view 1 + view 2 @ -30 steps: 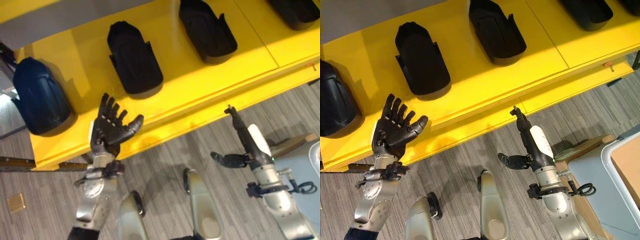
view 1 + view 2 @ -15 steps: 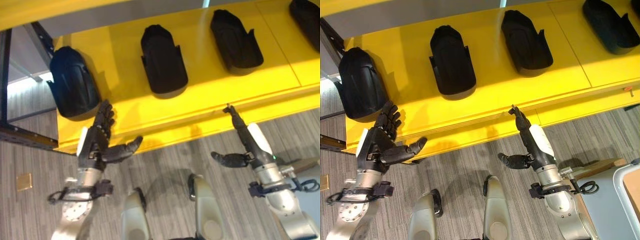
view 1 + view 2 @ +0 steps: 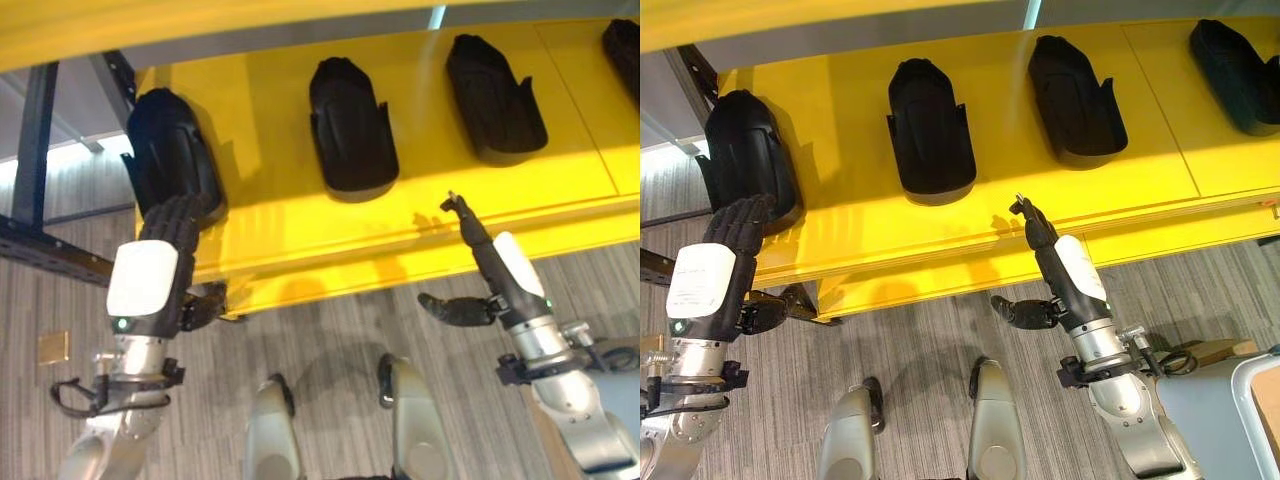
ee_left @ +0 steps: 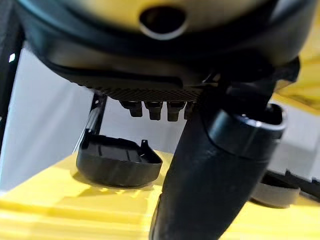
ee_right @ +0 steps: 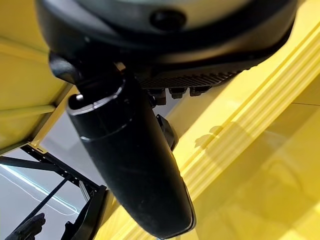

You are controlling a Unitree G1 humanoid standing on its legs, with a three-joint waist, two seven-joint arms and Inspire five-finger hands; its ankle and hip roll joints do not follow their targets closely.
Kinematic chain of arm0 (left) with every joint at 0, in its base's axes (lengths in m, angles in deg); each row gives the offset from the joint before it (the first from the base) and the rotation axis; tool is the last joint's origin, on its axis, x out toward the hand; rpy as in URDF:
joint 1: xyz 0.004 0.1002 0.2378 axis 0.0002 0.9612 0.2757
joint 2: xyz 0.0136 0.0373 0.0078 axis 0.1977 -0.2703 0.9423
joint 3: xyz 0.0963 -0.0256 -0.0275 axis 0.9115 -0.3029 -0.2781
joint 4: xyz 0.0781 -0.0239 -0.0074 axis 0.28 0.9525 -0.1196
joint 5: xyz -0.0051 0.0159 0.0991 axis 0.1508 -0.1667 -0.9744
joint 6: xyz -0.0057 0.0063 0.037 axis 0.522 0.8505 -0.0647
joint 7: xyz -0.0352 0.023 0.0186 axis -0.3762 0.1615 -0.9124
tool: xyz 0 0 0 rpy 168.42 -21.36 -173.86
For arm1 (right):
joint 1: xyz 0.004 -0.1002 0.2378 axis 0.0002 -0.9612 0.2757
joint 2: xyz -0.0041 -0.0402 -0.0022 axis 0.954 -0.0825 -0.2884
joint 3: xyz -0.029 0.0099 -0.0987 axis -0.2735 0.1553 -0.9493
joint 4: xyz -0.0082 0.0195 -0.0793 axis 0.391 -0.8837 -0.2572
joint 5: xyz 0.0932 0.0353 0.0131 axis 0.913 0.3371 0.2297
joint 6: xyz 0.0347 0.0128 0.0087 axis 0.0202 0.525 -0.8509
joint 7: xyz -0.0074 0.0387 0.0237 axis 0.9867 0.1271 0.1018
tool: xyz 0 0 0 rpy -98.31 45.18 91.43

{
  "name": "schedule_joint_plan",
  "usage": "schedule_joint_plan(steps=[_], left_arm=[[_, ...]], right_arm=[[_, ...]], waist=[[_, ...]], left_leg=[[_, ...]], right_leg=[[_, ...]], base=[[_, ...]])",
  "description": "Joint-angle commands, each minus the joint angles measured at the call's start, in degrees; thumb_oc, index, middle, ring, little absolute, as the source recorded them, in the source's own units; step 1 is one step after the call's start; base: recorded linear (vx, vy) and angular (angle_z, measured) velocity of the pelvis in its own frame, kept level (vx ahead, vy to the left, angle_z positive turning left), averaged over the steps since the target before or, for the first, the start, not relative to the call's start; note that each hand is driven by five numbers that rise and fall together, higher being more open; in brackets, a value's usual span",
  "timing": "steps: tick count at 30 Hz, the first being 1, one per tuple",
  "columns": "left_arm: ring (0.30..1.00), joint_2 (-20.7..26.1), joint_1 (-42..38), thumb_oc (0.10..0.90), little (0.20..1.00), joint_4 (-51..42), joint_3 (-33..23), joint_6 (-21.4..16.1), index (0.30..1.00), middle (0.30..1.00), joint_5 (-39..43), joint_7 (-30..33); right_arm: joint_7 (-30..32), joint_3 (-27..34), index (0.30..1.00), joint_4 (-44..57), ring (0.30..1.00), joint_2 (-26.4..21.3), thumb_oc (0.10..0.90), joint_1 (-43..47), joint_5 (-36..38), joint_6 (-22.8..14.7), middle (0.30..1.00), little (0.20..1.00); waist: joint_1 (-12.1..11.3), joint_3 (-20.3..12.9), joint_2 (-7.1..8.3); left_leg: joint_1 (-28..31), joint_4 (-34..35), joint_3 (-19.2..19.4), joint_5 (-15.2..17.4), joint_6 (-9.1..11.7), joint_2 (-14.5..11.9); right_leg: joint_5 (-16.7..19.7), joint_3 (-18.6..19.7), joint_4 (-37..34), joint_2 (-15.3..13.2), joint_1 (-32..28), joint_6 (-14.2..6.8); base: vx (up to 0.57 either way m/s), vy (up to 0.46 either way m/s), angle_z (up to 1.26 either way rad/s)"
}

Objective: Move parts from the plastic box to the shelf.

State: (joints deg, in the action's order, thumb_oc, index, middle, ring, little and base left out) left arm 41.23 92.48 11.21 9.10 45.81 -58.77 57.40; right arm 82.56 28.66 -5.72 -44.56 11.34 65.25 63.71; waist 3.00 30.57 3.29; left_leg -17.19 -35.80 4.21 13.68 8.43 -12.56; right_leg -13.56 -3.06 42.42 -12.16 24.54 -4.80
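Observation:
Several black moulded parts lie in a row on the yellow shelf (image 3: 270, 215): the leftmost part (image 3: 170, 150), a second part (image 3: 352, 125), a third part (image 3: 495, 98) and one more at the right edge (image 3: 1235, 60). My left hand (image 3: 150, 275) is at the shelf's front left corner, its back with the white cover facing up. Its straight fingers (image 3: 180, 215) reach the near end of the leftmost part and hold nothing. In the left wrist view that part (image 4: 117, 162) lies just past the fingertips. My right hand (image 3: 495, 265) hovers open and empty before the shelf's front edge, thumb spread.
A grey plastic box (image 3: 1220, 410) stands at the lower right on the floor side. A dark metal frame post (image 3: 40, 130) and bar (image 3: 50, 255) stand left of the shelf. A small tan square (image 3: 53, 347) lies on the grey floor.
The camera has shifted, bringing the shelf's left end into view. My left hand has turned from palm up to back up and reached toward the leftmost part. The right hand has moved left along the shelf.

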Motion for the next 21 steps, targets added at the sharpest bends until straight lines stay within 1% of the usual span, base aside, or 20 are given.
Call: schedule_joint_plan(steps=[1, 7, 15, 21], left_arm=[[1.0, 4.74, -0.41, 0.9, 1.0, -2.32, -2.78, -0.09, 1.0, 1.0, -2.72, 5.07], [1.0, 4.8, -1.64, 0.9, 1.0, 0.36, -1.18, 1.78, 1.0, 1.0, -6.49, 4.37], [1.0, 4.14, -0.91, 0.9, 1.0, 1.79, 0.24, 1.9, 1.0, 1.0, -6.3, 3.76], [1.0, 3.7, 0.59, 0.9, 1.0, 1.74, 1.12, 1.32, 1.0, 1.0, -5.09, 2.35]], right_arm=[[1.7, 0.63, 1.0, 2.94, 1.0, -0.02, 0.9, 5.45, 2.15, -5.07, 1.0, 1.0], [1.76, 0.46, 1.0, 2.87, 1.0, 0.65, 0.9, 6.2, 1.01, -4.36, 1.0, 1.0], [1.87, 0.64, 1.0, 3.32, 1.0, 1.01, 0.9, 5.76, 0.8, -4.27, 1.0, 1.0], [2.39, 1.12, 1.0, 3.39, 1.0, 0.98, 0.9, 5.3, 0.47, -4.02, 1.0, 1.0]], waist=[[0.72, -6.41, 2.32], [0.79, -6.1, 2.68], [0.68, -5.88, 2.77], [0.59, -5.74, 2.74]], left_leg=[[-1.18, 1.54, -3.13, -3.74, 0.92, -3.03], [-1.68, 1.08, -3.08, -3.61, 0.79, -2.96], [-1.9, 0.96, -3.07, -3.5, 0.65, -3.01], [-2.09, 0.91, -3.15, -3.46, 0.59, -2.92]], right_leg=[[4.7, 3.85, -5.25, -4.86, -3.59, -4.72], [4.51, 4.02, -5.25, -4.82, -3.29, -4.54], [4.37, 4.13, -4.96, -4.64, -2.94, -4.39], [4.24, 4.07, -5.0, -4.59, -2.96, -4.32]], base=[[0.0, 0.0, 0.0], [0.0, 0.0, 0.0], [0.0, 0.0, 0.0], [0.0, 0.0, 0.0]])
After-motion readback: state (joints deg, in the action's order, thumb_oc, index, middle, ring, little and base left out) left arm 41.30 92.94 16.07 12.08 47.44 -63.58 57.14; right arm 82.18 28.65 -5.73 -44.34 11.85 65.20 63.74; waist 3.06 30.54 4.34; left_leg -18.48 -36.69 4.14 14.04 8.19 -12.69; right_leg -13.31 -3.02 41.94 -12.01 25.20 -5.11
